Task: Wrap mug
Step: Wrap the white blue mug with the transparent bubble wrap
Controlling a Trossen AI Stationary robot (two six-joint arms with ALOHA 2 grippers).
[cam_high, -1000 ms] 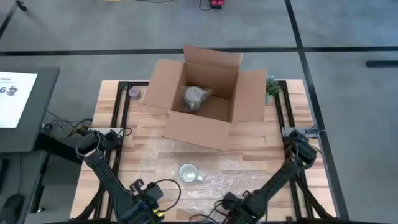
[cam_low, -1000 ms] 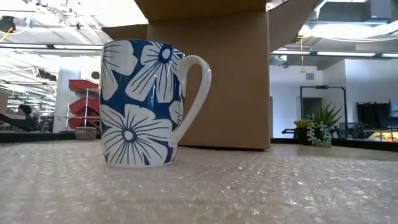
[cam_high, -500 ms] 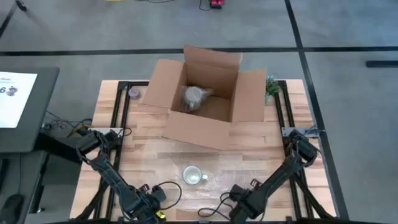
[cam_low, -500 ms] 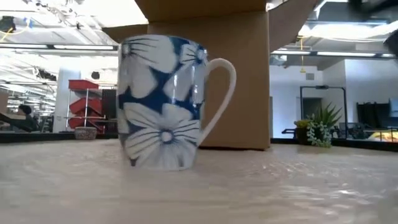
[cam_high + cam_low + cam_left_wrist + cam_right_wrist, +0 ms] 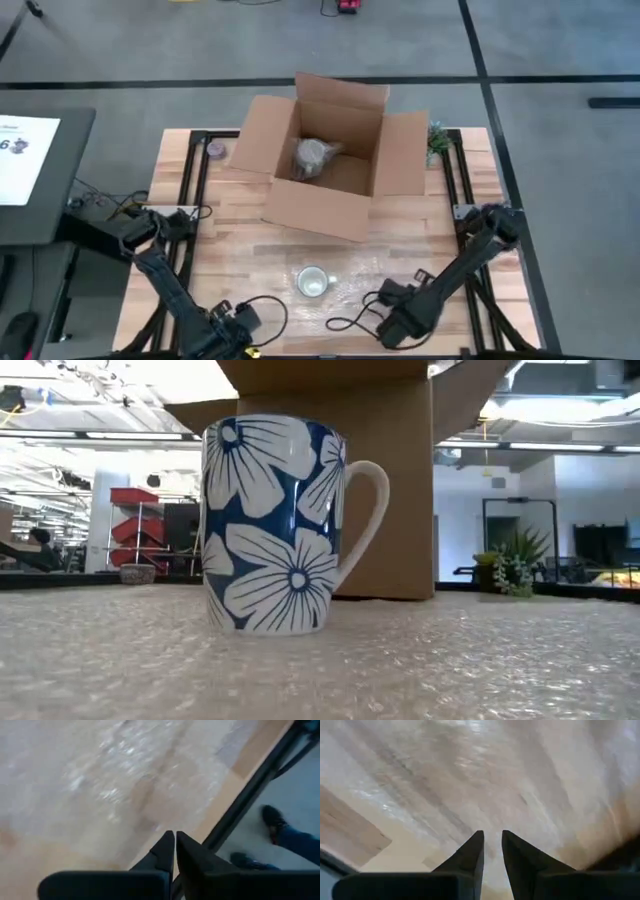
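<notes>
Now mug [image 5: 312, 283] upright btwn left end effector [image 5: 175, 840], clenched, right end effector [image 5: 492, 842] slightly parted.

mug [image 5: 312, 283] — shifted right, rotated on bubble wrap [image 5: 350, 290] | right gripper [image 5: 392, 322] — moved up-table, rightward

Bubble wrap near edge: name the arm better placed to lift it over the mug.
Probably right: the right gripper sits over the bubble wrap near the mug; the left gripper is at the table's edge.
</notes>
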